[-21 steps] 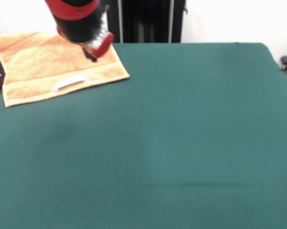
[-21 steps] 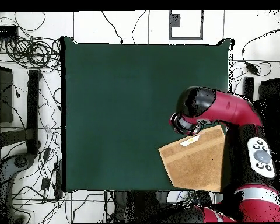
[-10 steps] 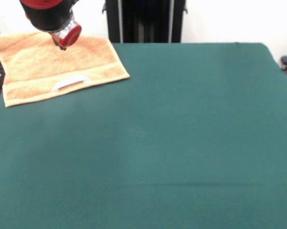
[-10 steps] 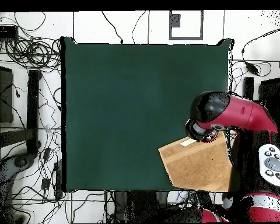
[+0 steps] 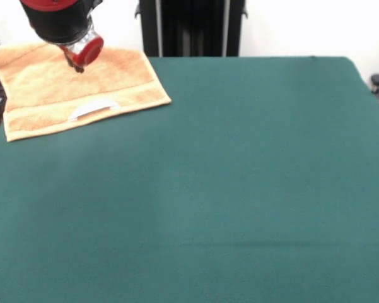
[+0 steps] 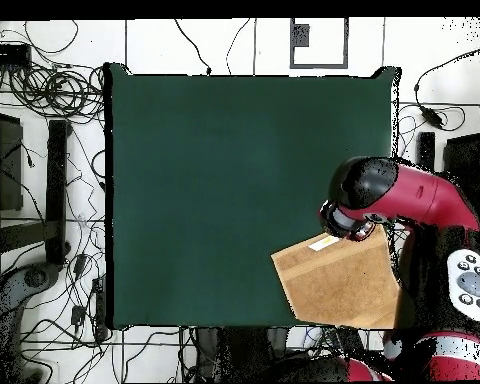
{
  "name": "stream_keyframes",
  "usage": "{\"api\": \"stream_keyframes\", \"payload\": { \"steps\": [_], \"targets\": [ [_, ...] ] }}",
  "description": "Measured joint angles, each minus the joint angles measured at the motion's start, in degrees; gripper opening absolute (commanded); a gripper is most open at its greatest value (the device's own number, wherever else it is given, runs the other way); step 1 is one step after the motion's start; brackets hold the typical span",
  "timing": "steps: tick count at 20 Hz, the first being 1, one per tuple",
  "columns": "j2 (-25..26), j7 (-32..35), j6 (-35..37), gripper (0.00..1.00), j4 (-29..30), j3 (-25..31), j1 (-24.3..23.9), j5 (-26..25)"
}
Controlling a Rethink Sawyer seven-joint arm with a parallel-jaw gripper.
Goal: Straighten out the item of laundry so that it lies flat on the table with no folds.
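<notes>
The gripper (image 5: 77, 63), whose opening I cannot tell, has drifted sideways above the orange towel, leaving it flat at the green table's (image 5: 239, 177) corner, probably finished.

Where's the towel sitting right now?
In the front view the orange towel lies spread at the far left corner of the green table, with the gripper above it. Overhead, it is at the table's lower right corner.
</notes>
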Motion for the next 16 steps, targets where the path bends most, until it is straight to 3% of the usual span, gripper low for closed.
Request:
{"api": "stream_keyframes", "payload": {
  "steps": [11,16],
  "targets": [
    [0.0,0.0,-27.1,0.00,6.0,1.7,-5.1,5.3],
    [0.0,0.0,-32.6,0.00,8.4,2.7,-7.5,5.6]
  ]
}}
